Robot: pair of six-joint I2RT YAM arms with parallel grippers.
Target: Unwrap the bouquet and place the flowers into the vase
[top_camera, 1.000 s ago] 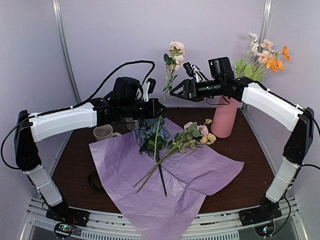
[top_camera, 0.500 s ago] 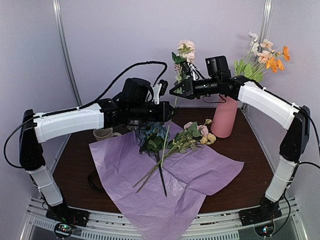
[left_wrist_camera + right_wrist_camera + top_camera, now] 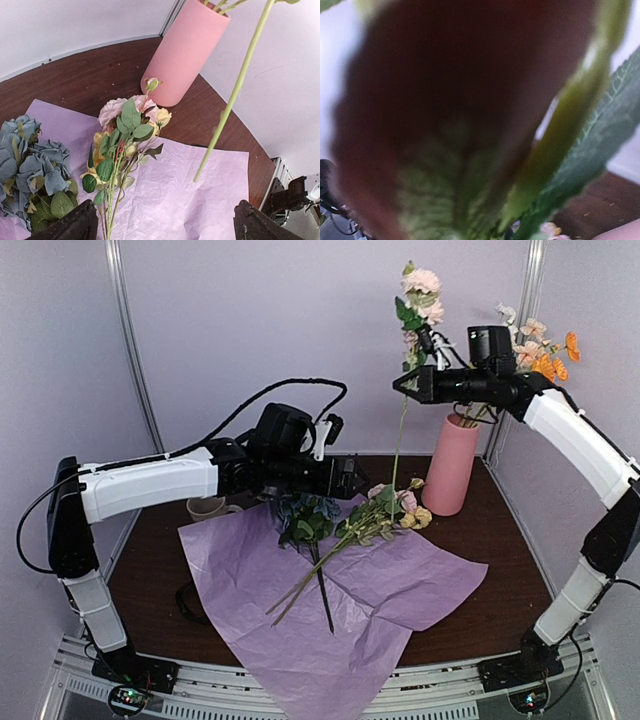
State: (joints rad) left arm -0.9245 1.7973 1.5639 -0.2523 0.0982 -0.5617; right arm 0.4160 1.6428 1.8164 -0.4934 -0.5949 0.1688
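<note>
Unwrapping looked done: tissue paper lay spread flat on the worktop, wrapped around nothing.

Vase stood upright at back right, just off the paper's far edge. Several flowers were already in it: peach, orange, white.

Right jaws were pressed together, pinching a pink-headed stem just below its leaves. The stem was upright and held high, left of the vase mouth and not over it. Its lower end hung free above the paper. The right wrist view was blocked by a blurred leaf, so it showed nothing useful.

Left jaws were spread wide and empty, hovering well above the paper near the blue blooms. Their tips touched nothing in the wrist view.

Still on the paper were the blue blooms and a pink-yellow spray with leaves, its stems crossing theirs.

A mug sat behind the left arm, not involved.

Judged well past halfway. Left to do: carry the held stem across and drop it into the vase, then load the two bunches lying on the paper.
</note>
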